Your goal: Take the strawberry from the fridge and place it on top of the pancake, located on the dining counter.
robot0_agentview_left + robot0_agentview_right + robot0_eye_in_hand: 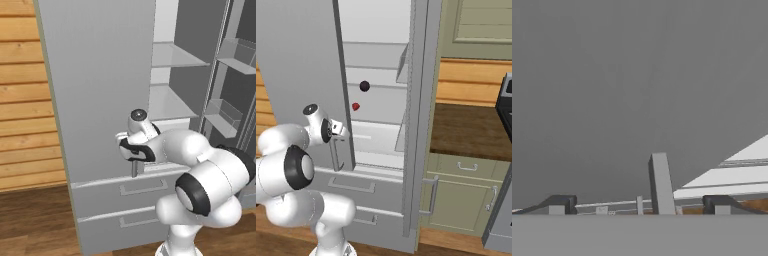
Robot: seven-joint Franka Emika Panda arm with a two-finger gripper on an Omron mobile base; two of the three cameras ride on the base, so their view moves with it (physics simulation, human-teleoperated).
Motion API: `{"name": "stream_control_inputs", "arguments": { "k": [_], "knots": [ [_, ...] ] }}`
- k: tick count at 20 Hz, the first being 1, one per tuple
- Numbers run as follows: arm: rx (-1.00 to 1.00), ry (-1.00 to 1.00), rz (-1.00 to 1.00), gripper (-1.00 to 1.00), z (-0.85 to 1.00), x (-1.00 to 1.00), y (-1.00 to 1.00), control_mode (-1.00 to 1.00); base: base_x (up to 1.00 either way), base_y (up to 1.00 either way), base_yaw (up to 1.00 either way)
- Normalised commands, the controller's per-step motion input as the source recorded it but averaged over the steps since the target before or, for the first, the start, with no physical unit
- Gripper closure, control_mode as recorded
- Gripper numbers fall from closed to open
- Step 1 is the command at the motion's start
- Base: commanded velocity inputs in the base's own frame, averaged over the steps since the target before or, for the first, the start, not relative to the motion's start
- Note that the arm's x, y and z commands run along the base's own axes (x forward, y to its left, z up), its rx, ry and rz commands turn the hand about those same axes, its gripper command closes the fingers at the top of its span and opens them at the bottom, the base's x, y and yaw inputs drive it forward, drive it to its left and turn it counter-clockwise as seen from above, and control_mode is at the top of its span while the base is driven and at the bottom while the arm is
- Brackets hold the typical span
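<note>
Here, smooth flat grey fridge (pixel 100 90), round strawberry (pixel 355 106).

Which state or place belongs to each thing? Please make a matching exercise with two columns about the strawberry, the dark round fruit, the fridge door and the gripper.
Things:
1. strawberry
2. dark round fruit
3. fridge door
4. gripper

States or places:
A. almost shut, its handle between the gripper's fingers
B. open, at the lower edge of the door
C. on a pale shelf inside the fridge, lower of the two fruits
D. inside the fridge, above and slightly right of the red berry

Pairs: 1-C, 2-D, 3-A, 4-B
</note>
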Motion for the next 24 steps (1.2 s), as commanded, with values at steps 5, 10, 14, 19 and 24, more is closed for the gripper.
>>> {"name": "stream_control_inputs", "arguments": {
  "k": [5, 10, 14, 19, 24],
  "knots": [
    [0.02, 0.0, 0.0, 1.0, -0.22, 0.0, 0.0, -1.0, 0.0, 0.0, 0.0],
    [0.0, -0.07, -0.1, 1.0, -0.14, -0.28, 0.01, -1.0, 0.0, 0.0, 0.0],
    [0.0, -0.02, -0.19, 1.0, -0.04, -0.46, 0.1, -1.0, 0.0, 0.0, 0.0],
    [0.0, 0.0, -0.24, 1.0, 0.0, -0.5, 0.21, -1.0, 0.0, 0.0, 0.0],
    [0.0, -0.01, -0.23, 1.0, -0.12, -0.82, 0.43, -1.0, 0.0, 0.0, 0.0]
  ]
}}
